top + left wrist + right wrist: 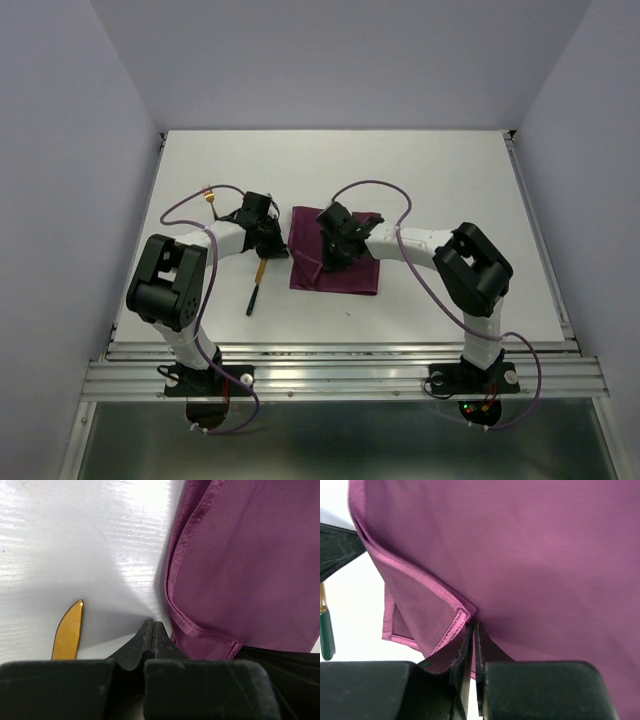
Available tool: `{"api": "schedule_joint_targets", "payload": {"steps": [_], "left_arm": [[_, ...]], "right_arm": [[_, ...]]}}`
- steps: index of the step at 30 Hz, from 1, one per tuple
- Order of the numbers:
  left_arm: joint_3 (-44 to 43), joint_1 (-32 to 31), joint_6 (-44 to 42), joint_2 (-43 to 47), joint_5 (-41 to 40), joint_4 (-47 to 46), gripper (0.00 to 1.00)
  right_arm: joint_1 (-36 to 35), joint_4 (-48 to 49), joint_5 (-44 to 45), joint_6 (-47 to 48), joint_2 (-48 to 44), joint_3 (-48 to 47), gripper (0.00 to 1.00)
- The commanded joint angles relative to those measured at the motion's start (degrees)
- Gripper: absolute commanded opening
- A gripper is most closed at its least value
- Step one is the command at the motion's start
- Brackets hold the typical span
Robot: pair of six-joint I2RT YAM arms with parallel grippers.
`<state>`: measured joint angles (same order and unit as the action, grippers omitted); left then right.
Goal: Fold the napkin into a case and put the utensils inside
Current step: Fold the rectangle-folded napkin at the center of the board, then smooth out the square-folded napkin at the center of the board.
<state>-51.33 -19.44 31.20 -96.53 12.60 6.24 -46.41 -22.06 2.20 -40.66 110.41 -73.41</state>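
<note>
the napkin [335,272], partly folded at the middle of the table [450,200] and not yet a narrow case, has a corner pinched by the right gripper [472,630], the left gripper [151,630] pressed together, empty, just beside its edge, while knife [256,288] and fork [209,192] lie outside, unplaced.

A white table [450,200] with a faint wood grain fills the space, closed in by plain pale lavender-grey walls: a back wall [340,60], a left wall [60,200] and a right wall [600,150]. A ribbed metal rail [340,375] runs along the near edge, with a dark glossy surface [350,445] below it. The light is soft and even, casting only faint shadows.
</note>
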Motion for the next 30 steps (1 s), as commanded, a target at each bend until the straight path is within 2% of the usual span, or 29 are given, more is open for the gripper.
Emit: {"api": "schedule_joint_targets", "payload": {"steps": [1, 4, 9, 12, 15, 19, 21, 24, 27, 30], "left_arm": [[2.0, 0.1, -0.4, 2.9, -3.6, 5.8, 0.00], [1.3, 0.3, 0.1, 4.4, -4.9, 6.9, 0.00], [-2.4, 1.8, 0.7, 6.5, -11.9, 15.1, 0.00], [-3.9, 4.2, 1.0, 10.1, -15.8, 17.5, 0.00], [-5.4, 4.8, 0.4, 13.2, -15.4, 17.8, 0.00], [-7.1, 3.4, 0.0, 13.9, -6.7, 14.4, 0.00], [-8.6, 1.7, 0.2, 11.6, -4.7, 12.2, 0.00], [-17.0, -0.9, -0.7, 5.3, -3.5, 12.5, 0.00], [-21.8, -1.5, -1.1, -1.4, -3.6, 11.9, 0.00], [-31.1, -1.4, -1.8, -10.2, -5.6, 13.8, 0.00]], "right_arm": [[-1.7, 3.9, -3.8, 1.6, 1.4, -4.9, 0.10], [-2.9, 3.8, -4.7, 2.6, 2.7, -7.6, 0.10], [-4.2, 6.6, -6.2, 5.2, 2.1, -10.2, 0.10], [-4.2, 7.6, 0.0, 6.3, -2.4, -6.3, 0.11], [-2.2, 6.9, 7.3, 6.0, -7.6, -0.7, 0.11], [5.3, 5.7, 5.9, 2.3, -14.7, 7.7, 0.10], [9.3, 5.5, 3.7, 1.8, -17.4, 11.0, 0.09], [14.7, 5.0, 0.6, 1.6, -19.7, 14.3, 0.09], [18.3, 5.0, -1.1, 1.9, -17.6, 12.2, 0.08], [21.2, 4.3, -1.7, 3.7, -12.4, 6.9, 0.07]]}}
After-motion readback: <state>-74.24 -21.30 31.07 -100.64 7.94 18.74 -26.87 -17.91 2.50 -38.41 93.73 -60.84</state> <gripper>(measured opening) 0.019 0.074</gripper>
